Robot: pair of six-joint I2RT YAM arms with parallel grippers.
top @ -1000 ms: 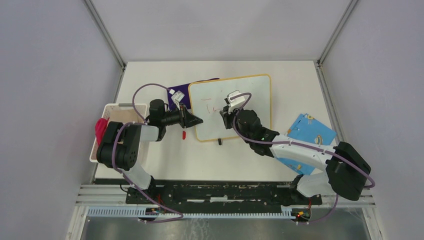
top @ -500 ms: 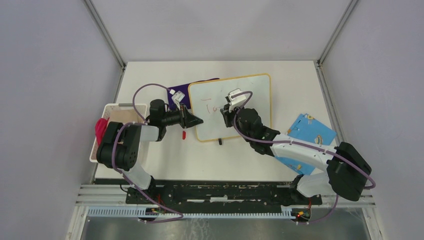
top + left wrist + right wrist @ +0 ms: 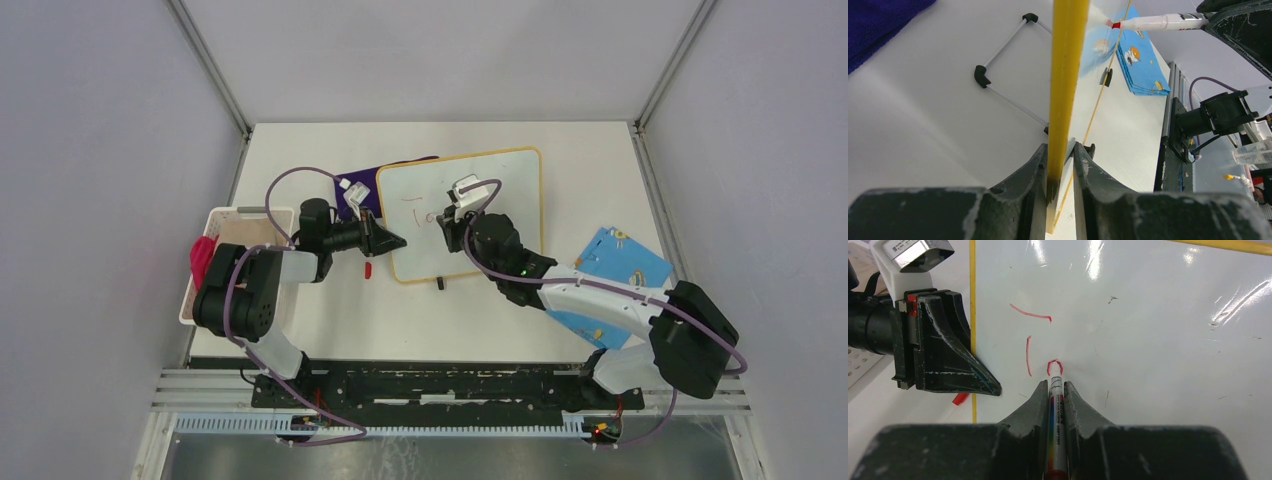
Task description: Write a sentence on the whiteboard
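Writing is begun at the whiteboard's [image 3: 500, 190] nine o'clock edge, clamped by the left gripper [image 3: 395, 241]; the marker [image 3: 1056, 415], pinched by the right gripper [image 3: 1054, 385], is best pressed lightly.

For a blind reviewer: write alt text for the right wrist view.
The right tool grips a marker, its tip on the whiteboard beside a few red strokes. At the left, the left tool clamps the board's yellow frame.
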